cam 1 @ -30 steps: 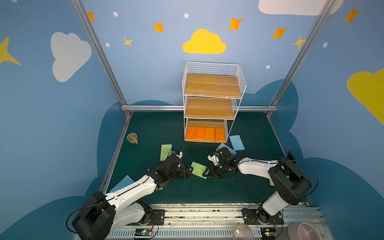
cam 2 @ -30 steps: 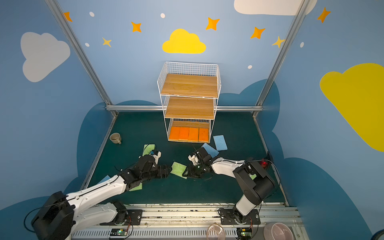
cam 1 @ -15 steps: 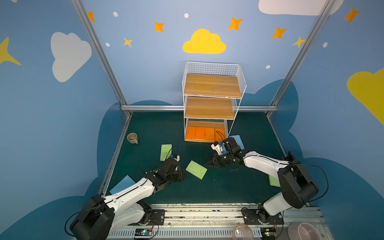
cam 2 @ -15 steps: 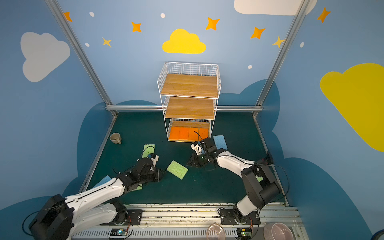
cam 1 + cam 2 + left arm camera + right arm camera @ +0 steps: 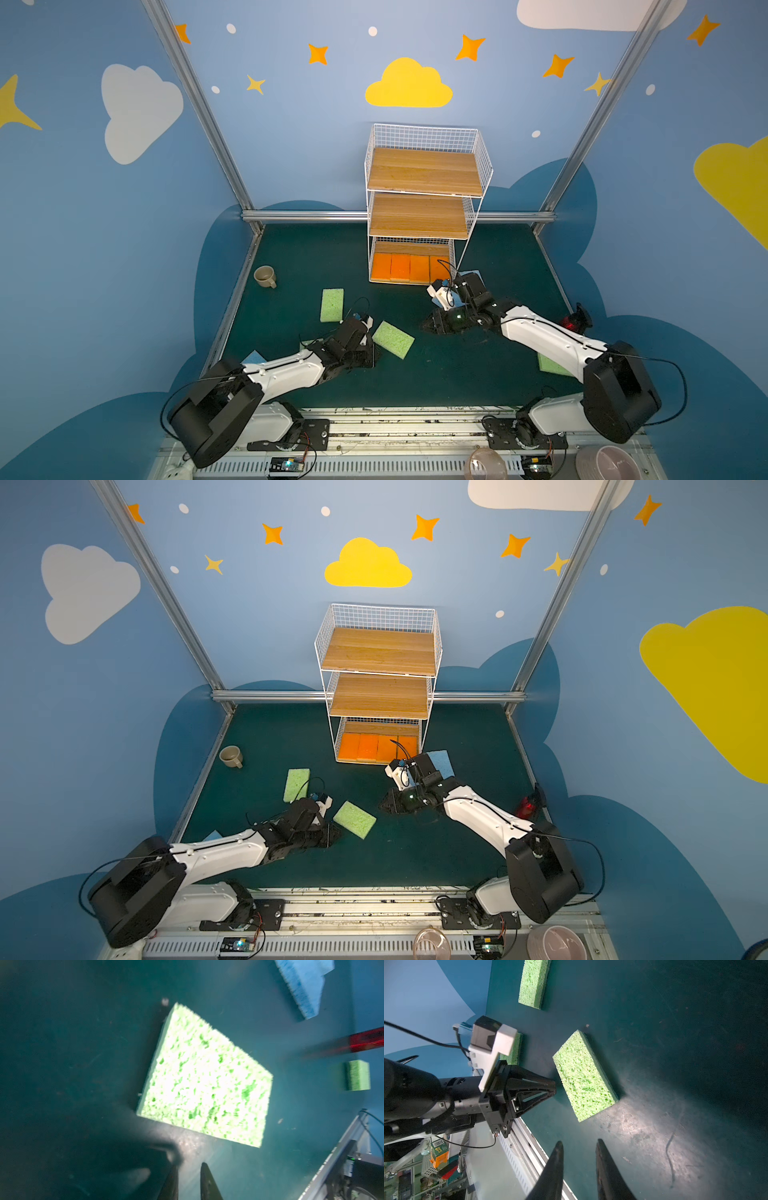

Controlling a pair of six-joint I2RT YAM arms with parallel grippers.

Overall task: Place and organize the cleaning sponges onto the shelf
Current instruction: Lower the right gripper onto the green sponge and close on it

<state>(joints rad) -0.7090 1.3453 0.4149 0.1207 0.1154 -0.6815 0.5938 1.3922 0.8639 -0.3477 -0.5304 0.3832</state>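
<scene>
Noted four orange sponges (image 5: 401, 268) filed on bottom tier of shelf (image 5: 415, 216) at 12 o'clock, upper tiers bare, green sponges (image 5: 393, 339) and blue sponges (image 5: 440, 759) loose on desk (image 5: 457, 386) from 3 round to 9 o'clock, left fingers (image 5: 207, 1182) and right fingers (image 5: 606, 1167) narrow, empty; judged roughly one-third done.

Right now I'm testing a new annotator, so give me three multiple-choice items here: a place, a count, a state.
1. The orange sponges sit on which tier of the shelf? A top, B middle, C bottom.
2. How many are they? A two, B four, C six.
3. The angled green sponge is: A lying flat on the mat, B gripped, C shelved.
Answers: C, they line the lowest board; B, four lie side by side; A, it rests free with nothing closed on it.
</scene>
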